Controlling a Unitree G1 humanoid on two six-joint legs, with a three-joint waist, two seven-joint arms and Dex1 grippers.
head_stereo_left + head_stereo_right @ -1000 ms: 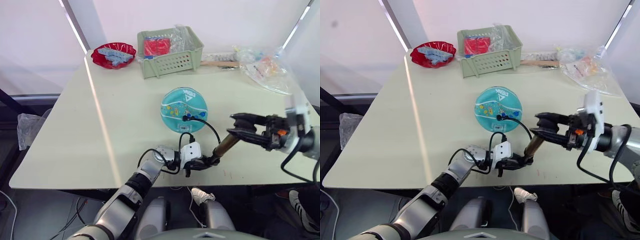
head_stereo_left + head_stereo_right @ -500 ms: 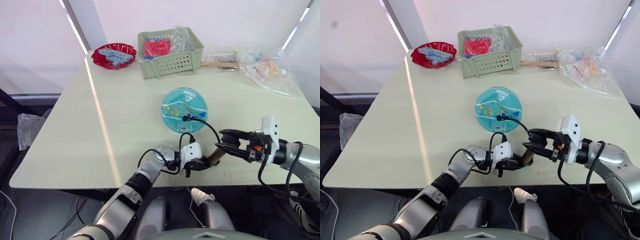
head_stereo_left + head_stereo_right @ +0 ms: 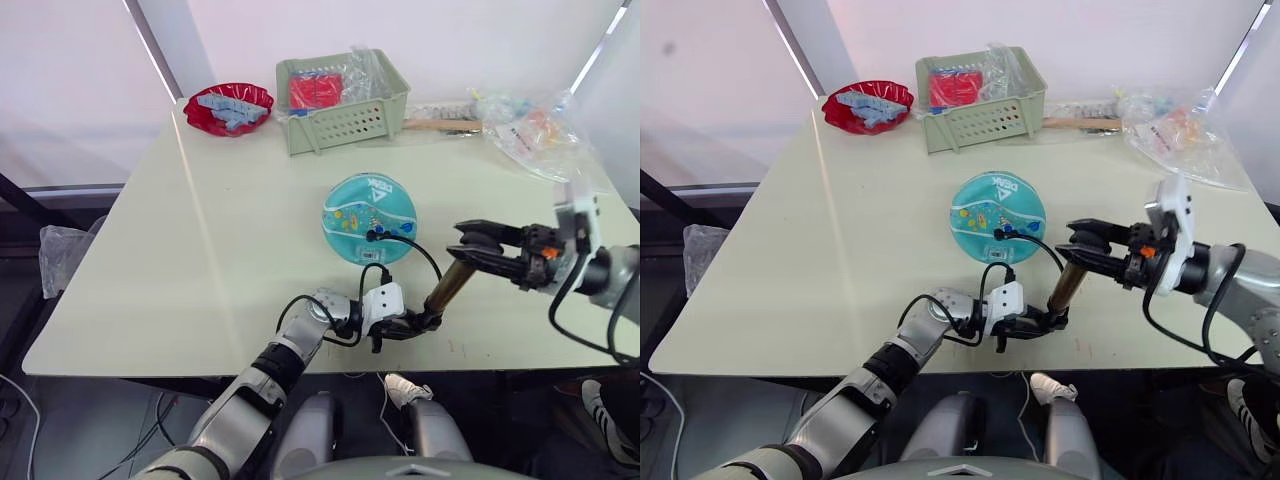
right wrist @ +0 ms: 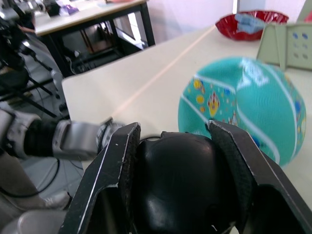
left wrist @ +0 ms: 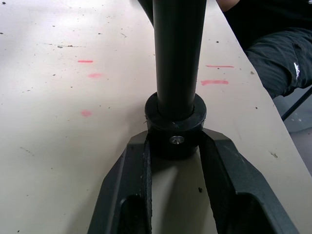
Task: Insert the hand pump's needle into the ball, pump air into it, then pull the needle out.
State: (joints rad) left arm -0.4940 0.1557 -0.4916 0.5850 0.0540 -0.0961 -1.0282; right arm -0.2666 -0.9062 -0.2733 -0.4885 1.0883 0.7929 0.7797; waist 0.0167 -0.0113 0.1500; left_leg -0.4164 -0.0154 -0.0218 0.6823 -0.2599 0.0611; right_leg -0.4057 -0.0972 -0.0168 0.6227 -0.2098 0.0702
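Your pale table (image 3: 230,250) holds a green basket (image 3: 342,105) and red bowl (image 3: 227,108) far; left gripper (image 3: 402,327) clamps the hand pump (image 3: 446,288) base; right gripper (image 3: 468,242) clamps its handle; the ball (image 3: 368,220) lies between.

both grippers on hand pump (image 3: 1067,285)

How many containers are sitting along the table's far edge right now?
2: a red bowl at the far left corner and a green basket just right of it. Clear bags farther right may hide more.

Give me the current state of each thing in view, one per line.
hand pump: tilted, base on table, handle raised.
left gripper: shut on the pump's base.
right gripper: shut on the pump's handle.
needle: at the ball, hose attached.
ball: on table, rounded.
green basket: holds packets.
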